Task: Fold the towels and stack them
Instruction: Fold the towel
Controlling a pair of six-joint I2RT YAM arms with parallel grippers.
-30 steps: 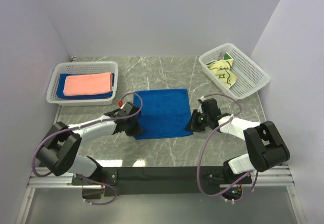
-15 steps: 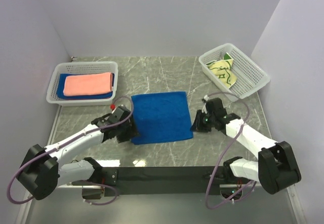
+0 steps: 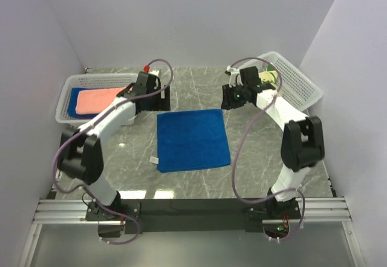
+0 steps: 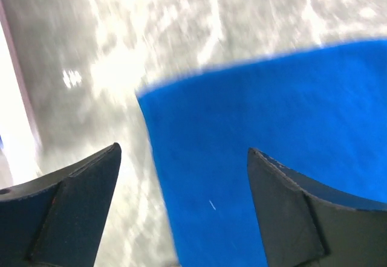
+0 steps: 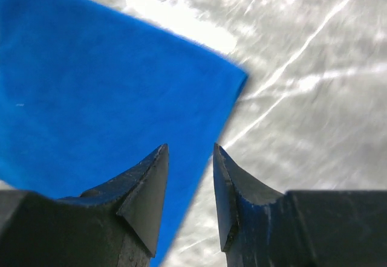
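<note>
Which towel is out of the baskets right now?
The blue towel lying flat mid-table; the pink towel sits in the left basket, the yellow-green towel in the right basket.

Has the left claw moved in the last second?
Yes. The left claw went from the near left edge of the blue towel to its far left corner, beside the left basket.

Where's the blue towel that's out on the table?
Top view: the blue towel lies flat at mid-table, its far corners near the left gripper and right gripper, neither holding it.
</note>
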